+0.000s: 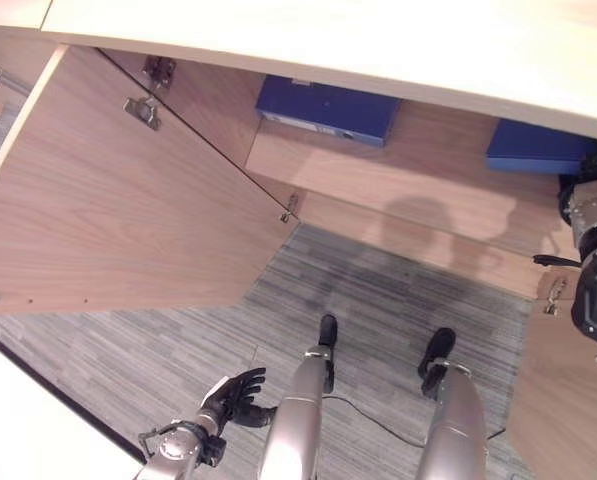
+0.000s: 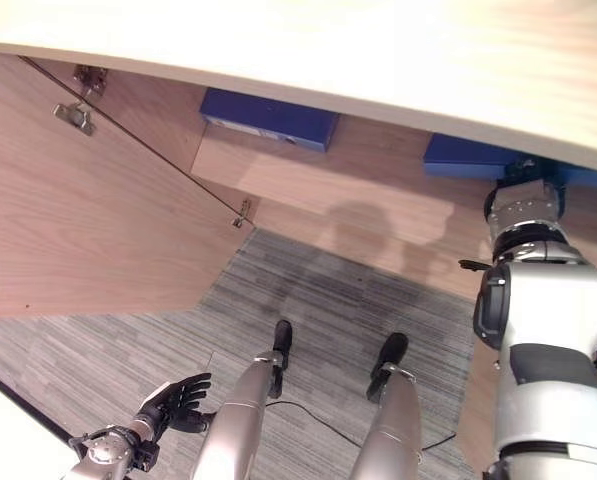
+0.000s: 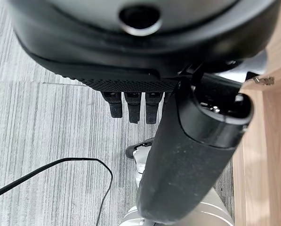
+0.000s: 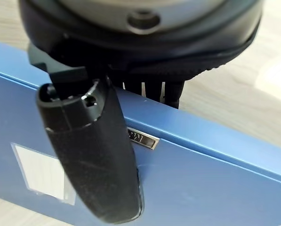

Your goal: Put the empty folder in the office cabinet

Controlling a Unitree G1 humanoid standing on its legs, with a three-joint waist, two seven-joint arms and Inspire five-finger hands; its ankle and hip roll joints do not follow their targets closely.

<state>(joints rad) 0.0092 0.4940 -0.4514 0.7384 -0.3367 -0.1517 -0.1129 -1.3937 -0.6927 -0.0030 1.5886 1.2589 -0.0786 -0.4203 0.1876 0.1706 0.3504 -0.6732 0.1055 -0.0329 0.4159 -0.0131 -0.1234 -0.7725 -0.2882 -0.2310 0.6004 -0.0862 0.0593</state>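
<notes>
Blue folder [image 4: 187, 179] at the right end of the cabinet shelf [image 1: 398, 180], still to be grasped.
Right robot hand [image 4: 102, 155] is open around the folder, thumb on its face, fingers behind its edge; closing the grip remains. Left robot hand [image 1: 240, 395] hangs relaxed, empty, over the floor. Second folder [image 1: 328, 108] lies at shelf's back.
</notes>
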